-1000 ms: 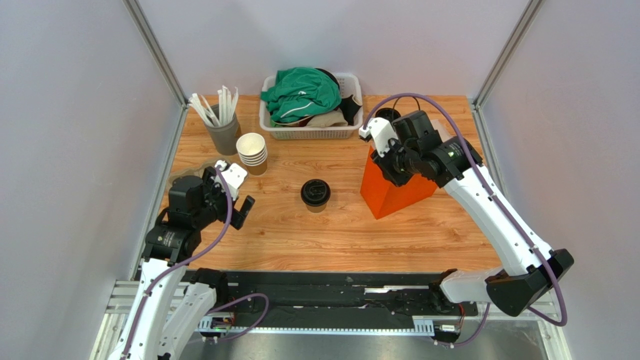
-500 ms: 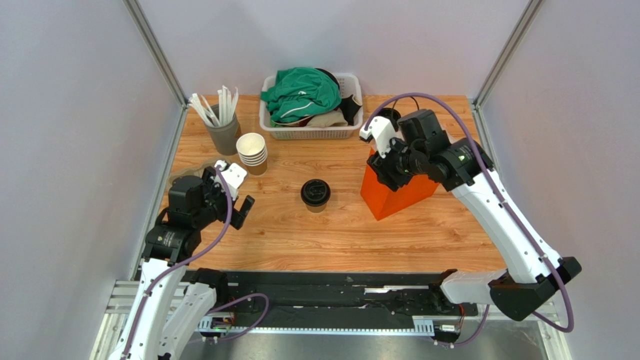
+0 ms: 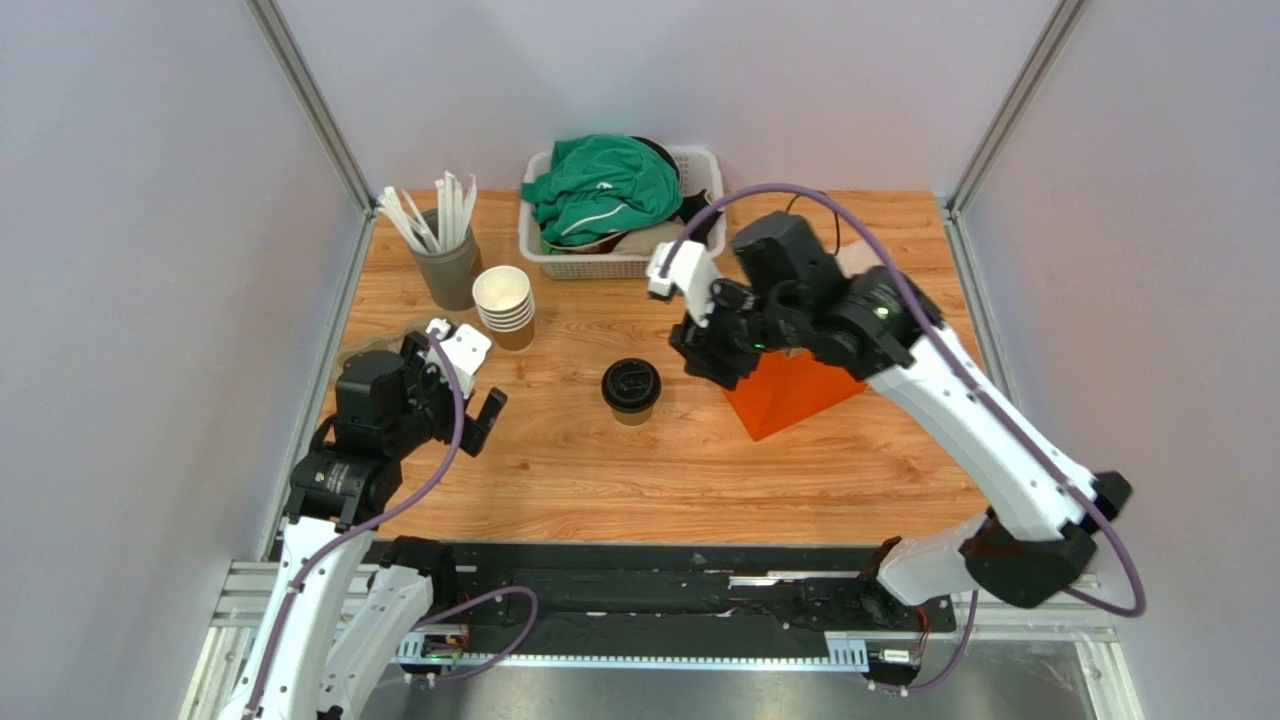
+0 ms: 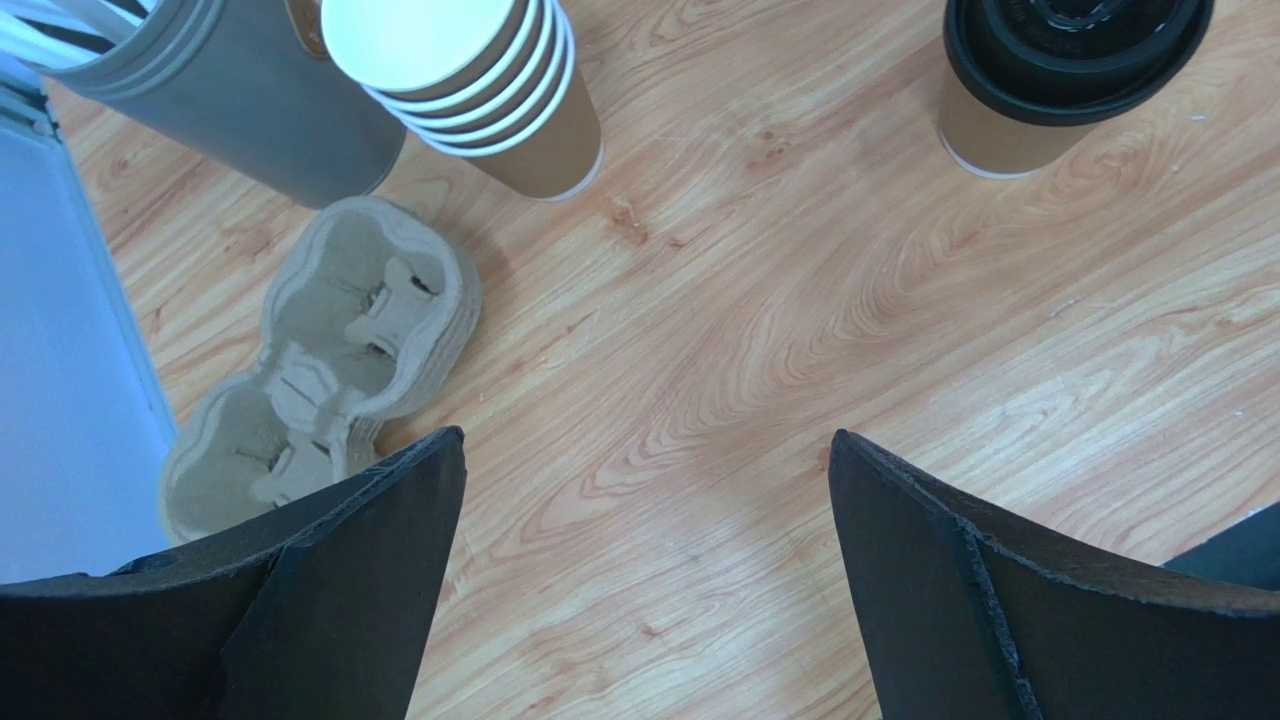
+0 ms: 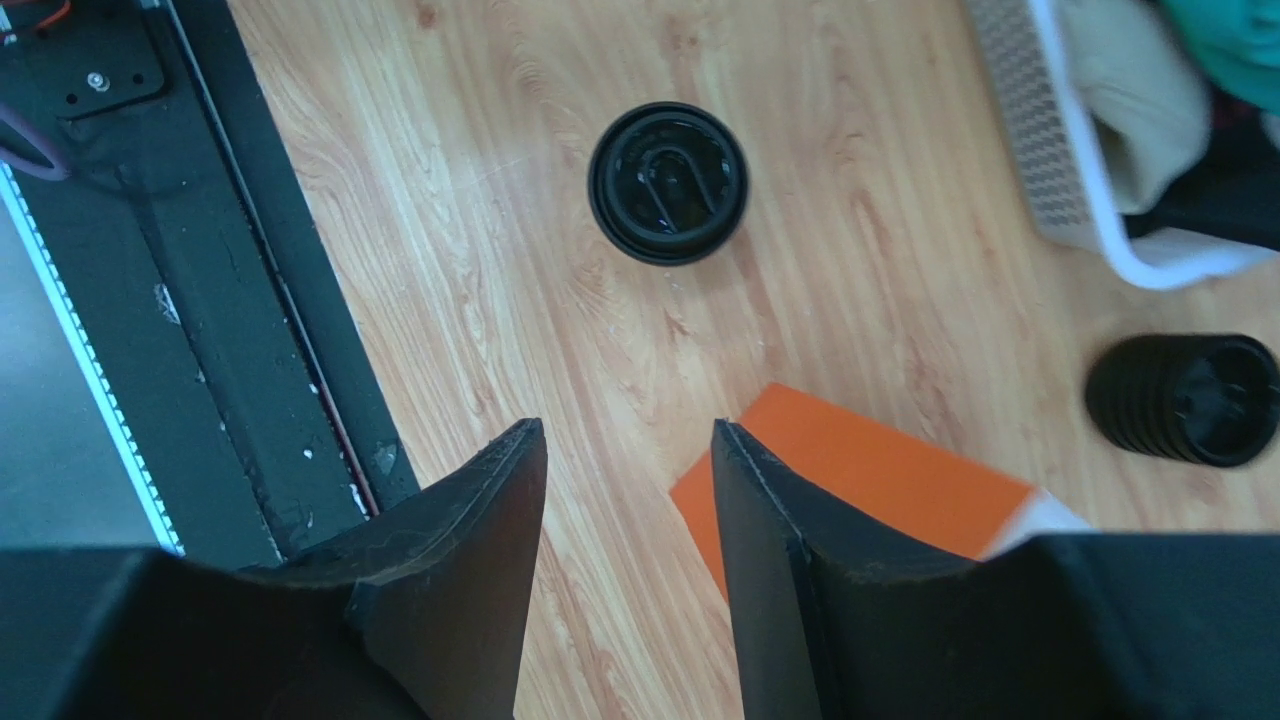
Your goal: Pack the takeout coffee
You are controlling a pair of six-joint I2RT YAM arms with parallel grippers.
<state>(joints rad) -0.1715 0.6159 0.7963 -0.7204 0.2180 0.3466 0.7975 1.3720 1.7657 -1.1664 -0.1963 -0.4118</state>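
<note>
The takeout coffee (image 3: 631,387), a small brown cup with a black lid, stands upright mid-table; it also shows in the left wrist view as the coffee (image 4: 1070,68) and from above as the coffee (image 5: 669,180). My right gripper (image 3: 699,357) hovers just right of it, over the left corner of the orange paper bag (image 3: 793,393). In its own view the right gripper (image 5: 624,435) is open with wood and the bag (image 5: 857,488) below. My left gripper (image 3: 478,393) waits at the left; the left gripper (image 4: 646,443) is wide open and holds nothing.
A stack of lidless cups (image 3: 504,305) and a grey holder of stirrers (image 3: 443,267) stand at the back left. A pulp cup carrier (image 4: 323,368) lies by the left gripper. A white basket (image 3: 616,267) of cloths sits at the back. Black lids (image 5: 1187,398) are stacked behind the bag.
My right gripper has let go of the orange bag's top edge, opened wider and swung left toward the coffee. The left arm has not moved.
</note>
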